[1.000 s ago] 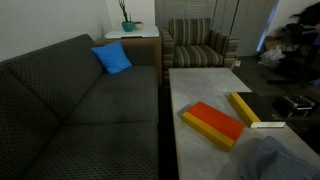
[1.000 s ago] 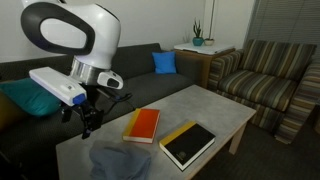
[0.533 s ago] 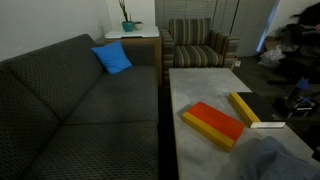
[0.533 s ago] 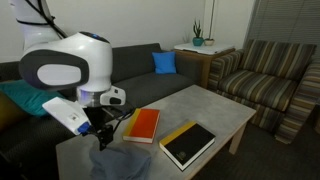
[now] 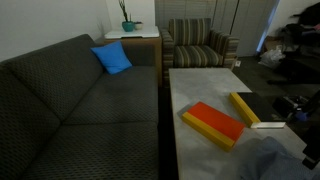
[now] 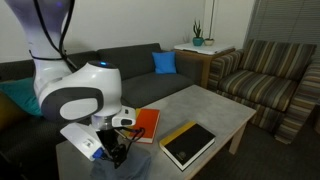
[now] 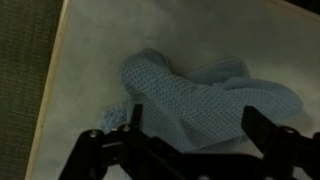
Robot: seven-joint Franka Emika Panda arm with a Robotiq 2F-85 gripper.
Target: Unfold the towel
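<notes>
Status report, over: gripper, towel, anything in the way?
Gripper open, over towel. Towel crumpled, not yet unfolded. Orange-and-yellow book beside it, outside jaws.

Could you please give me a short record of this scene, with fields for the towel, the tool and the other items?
towel: grey-blue, crumpled, lying near an edge of the table
tool: open, fingers spread over the towel; not touching it
also on table: orange book, black-and-yellow book
couch: beside the table, blue pillow on it
</notes>
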